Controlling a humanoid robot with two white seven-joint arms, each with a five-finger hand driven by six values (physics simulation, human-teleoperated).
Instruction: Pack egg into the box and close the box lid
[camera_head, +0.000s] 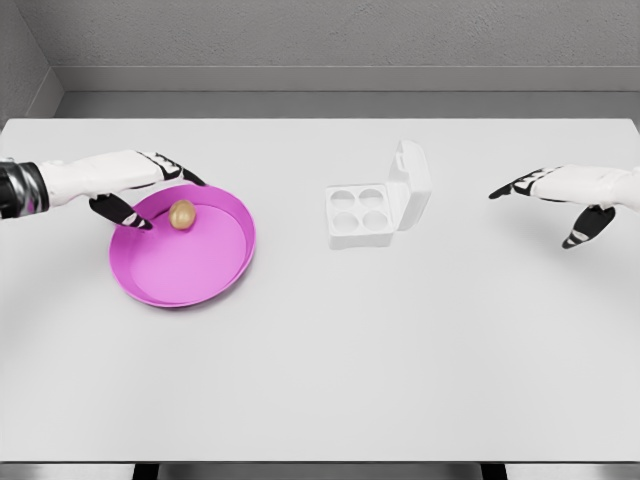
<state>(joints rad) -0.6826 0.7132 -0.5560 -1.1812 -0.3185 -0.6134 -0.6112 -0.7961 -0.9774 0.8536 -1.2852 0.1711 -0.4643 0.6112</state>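
- Resting on the upper left part of a magenta plate (190, 285), near its far rim, a small tan egg (182, 214) lay loose and unheld on the left side of the white table (320, 380).
- The left hand (140, 190) reached in from the left edge and hovered just beside the egg, its fingers spread and relaxed, thumb dipping toward the plate's left rim; it held nothing.
- A white egg box (372, 210) with four round cups stood right of the plate, well apart from it, near the table's middle; its lid (410, 180) stood open and upright at the right side.
- The right hand (565, 195) hovered farther right, apart from the box, fingers extended toward it, thumb hanging down, holding nothing.
- Risks, as a judgement: the egg was round and free on a smooth, shallow plate, so a finger brushing it before the grasp closed would likely send it rolling away across the plate or over the rim.
- A pinch too light might drop the egg during the carry to the box; a misaligned release might leave it on a ridge between cups, blocking the lid.
- Pushing the lid could slide the light box unless it was steadied.
- Hard to make out: whether the left thumb touched the plate rim could not be told, nor the depth of the cups; both forearms were cut off at the picture's edges.
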